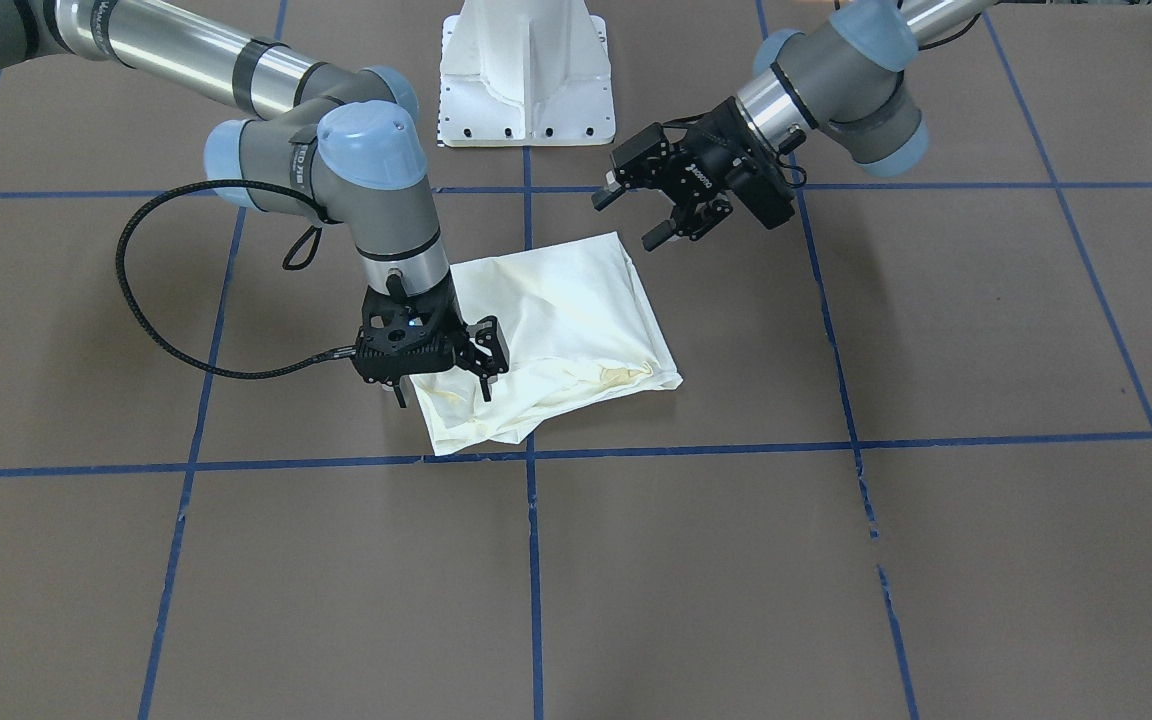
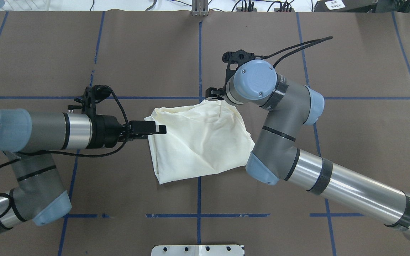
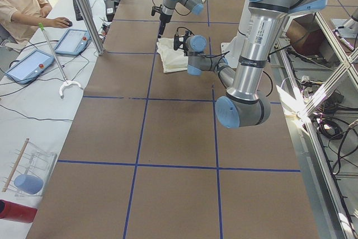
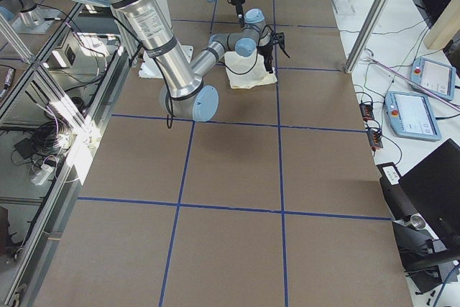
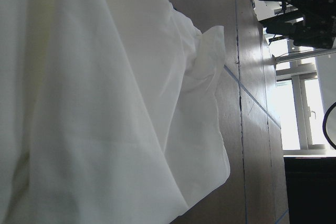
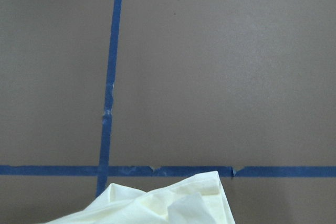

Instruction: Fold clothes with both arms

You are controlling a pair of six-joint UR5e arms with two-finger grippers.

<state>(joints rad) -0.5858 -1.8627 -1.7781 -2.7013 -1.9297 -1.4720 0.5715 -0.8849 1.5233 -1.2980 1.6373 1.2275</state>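
Note:
The clothes are one cream-white shirt (image 1: 556,320) (image 2: 198,138), folded into a rough square on the brown table with its plain side up and no print showing. My left gripper (image 1: 626,222) (image 2: 158,128) is open and hovers high near the shirt's corner nearest the robot's left. My right gripper (image 1: 444,392) points down over the opposite edge, open with its fingers spread and no fabric pinched. In the overhead view it is mostly hidden under its own wrist (image 2: 255,80). The left wrist view is about half filled by the shirt (image 5: 105,103). The right wrist view catches only a corner of the shirt (image 6: 157,205).
Blue tape lines (image 1: 533,560) grid the brown table top. The white pedestal base (image 1: 526,70) stands behind the shirt. A person (image 3: 22,4) sits at a side bench with tablets (image 3: 70,40). More tablets (image 4: 413,113) lie on the bench at the other side.

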